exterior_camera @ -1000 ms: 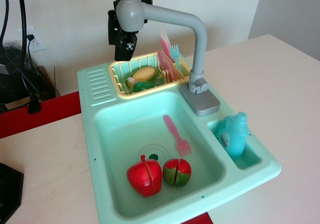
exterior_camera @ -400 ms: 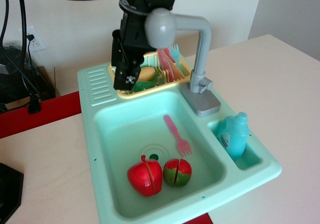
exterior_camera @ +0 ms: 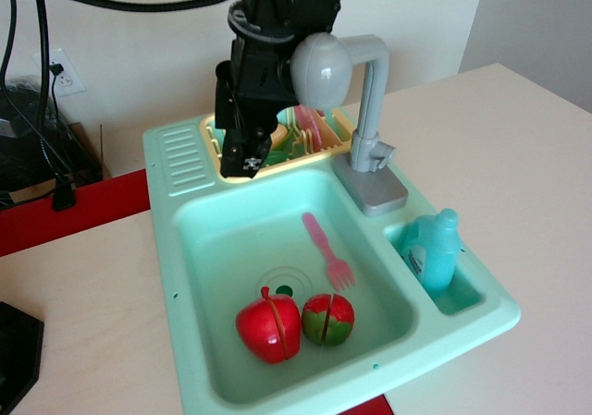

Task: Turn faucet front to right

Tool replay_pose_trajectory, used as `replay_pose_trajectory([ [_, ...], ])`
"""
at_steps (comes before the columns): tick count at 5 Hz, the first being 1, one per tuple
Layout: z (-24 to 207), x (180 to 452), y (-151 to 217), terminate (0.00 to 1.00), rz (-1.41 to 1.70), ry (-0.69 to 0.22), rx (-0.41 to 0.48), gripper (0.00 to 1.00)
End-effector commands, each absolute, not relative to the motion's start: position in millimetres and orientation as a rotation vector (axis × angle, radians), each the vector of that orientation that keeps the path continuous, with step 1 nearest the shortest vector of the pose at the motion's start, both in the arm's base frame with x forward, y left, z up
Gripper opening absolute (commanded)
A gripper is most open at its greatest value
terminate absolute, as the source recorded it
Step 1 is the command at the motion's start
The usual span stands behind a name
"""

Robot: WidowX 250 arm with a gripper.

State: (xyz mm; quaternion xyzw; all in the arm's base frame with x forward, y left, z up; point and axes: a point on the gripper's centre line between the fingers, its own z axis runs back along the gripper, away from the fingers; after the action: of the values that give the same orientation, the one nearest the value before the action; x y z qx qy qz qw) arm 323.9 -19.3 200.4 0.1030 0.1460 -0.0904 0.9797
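Observation:
The grey faucet (exterior_camera: 368, 110) stands upright on its square base at the sink's back right rim. Its bent arm points toward the camera and slightly left, ending in the round head (exterior_camera: 320, 70) over the back of the basin. My black gripper (exterior_camera: 242, 152) hangs just left of the head, touching or very near it, its fingers (exterior_camera: 250, 164) pointing down over the yellow rack. I cannot tell whether the jaws stand open or shut.
The mint green toy sink (exterior_camera: 190, 249) holds a pink fork (exterior_camera: 326, 249), a red apple (exterior_camera: 268, 327) and a red-green fruit (exterior_camera: 327, 319). A yellow dish rack (exterior_camera: 326, 141) sits at the back. A blue bottle (exterior_camera: 435, 249) stands in the right compartment. Black cables (exterior_camera: 42, 82) hang at left.
The faucet head has swung from the far left toward the right and front. My gripper has followed it rightward and lower, staying on its left side.

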Motion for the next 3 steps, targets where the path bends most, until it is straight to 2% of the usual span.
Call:
replay_pose_trajectory([
  [1, 226.2, 309.5, 38.8, 0.00, 0.105, 0.214, 0.251, 1.00],
  [2, 234.7, 297.1, 85.6, 0.00, 0.282, 0.208, 0.277, 1.00],
  [3, 233.3, 294.2, 88.0, 0.00, 0.214, 0.214, 0.171, 1.00],
])
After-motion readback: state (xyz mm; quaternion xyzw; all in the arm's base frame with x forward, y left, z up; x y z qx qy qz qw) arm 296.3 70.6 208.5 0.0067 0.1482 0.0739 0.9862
